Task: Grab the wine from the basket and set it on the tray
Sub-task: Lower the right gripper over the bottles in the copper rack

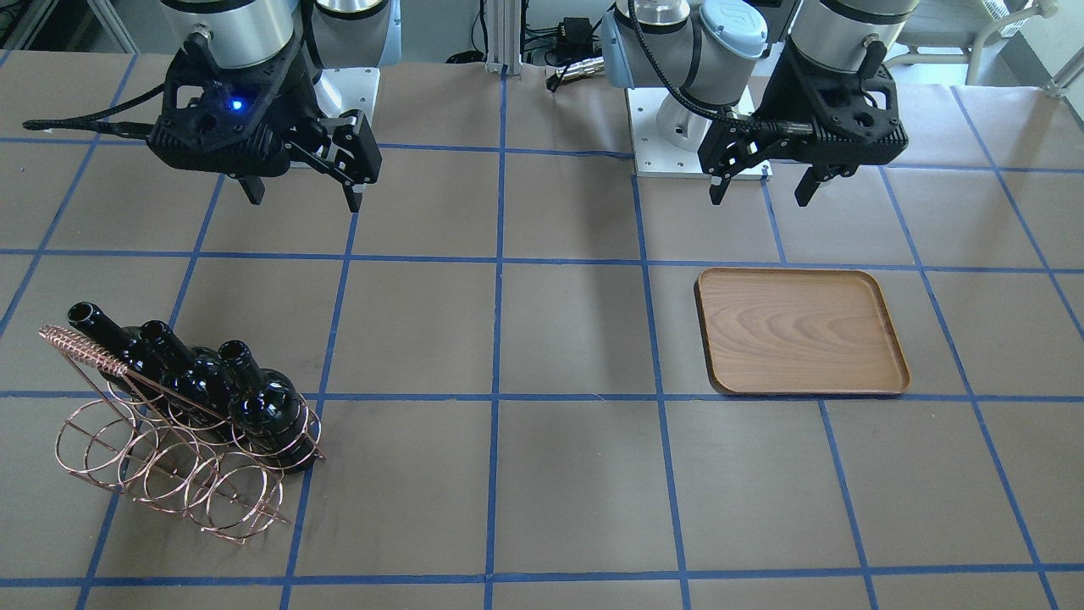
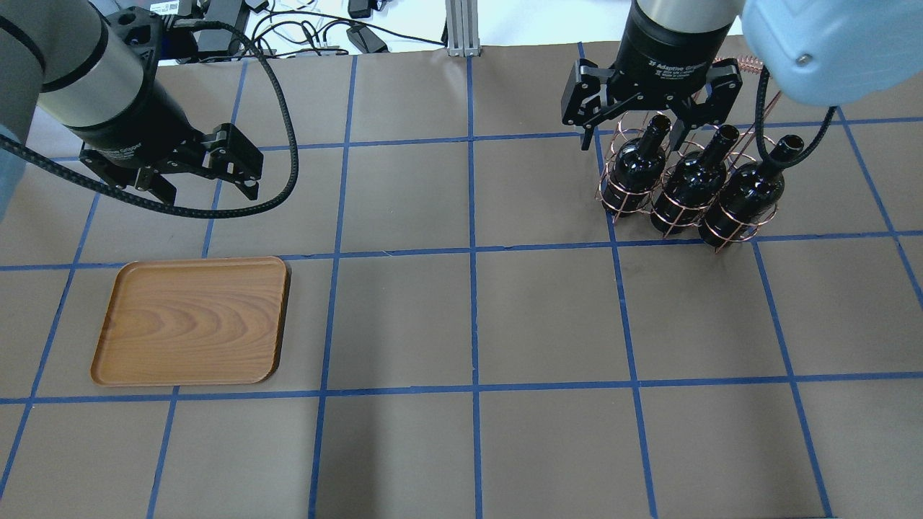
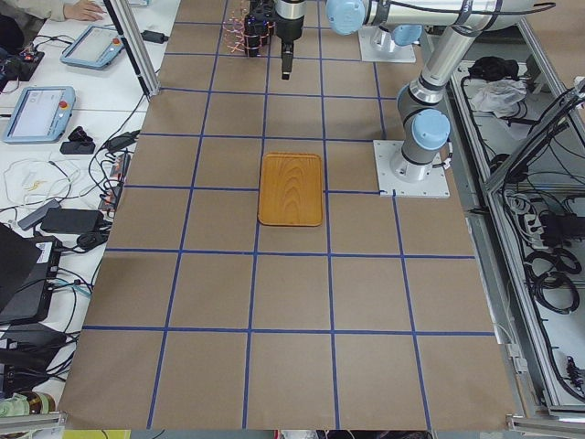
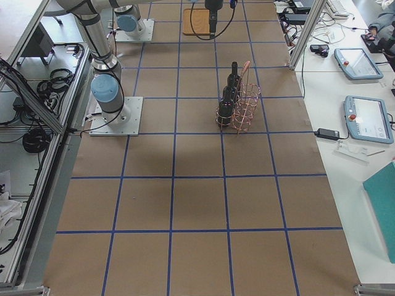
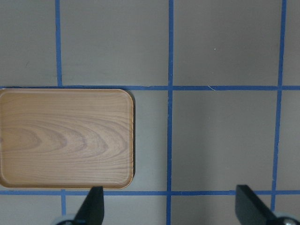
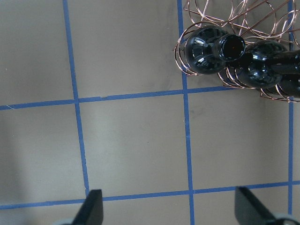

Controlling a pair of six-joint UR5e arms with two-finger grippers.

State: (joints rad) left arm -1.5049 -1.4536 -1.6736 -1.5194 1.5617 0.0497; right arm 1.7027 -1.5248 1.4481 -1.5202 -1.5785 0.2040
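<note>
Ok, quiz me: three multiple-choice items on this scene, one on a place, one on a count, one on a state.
1. On the table, the tray lies: A) on the robot's left; B) on its right; C) dead centre.
2. Wine bottles in the basket: A) two; B) three; C) four.
3. The right gripper is: A) shut on a bottle; B) open and empty; C) shut and empty.
Key: 1 A, it sits in the overhead view's left half. 2 B, three necks rise from the rings. 3 B, its wrist view shows spread fingers with only table between them.
</note>
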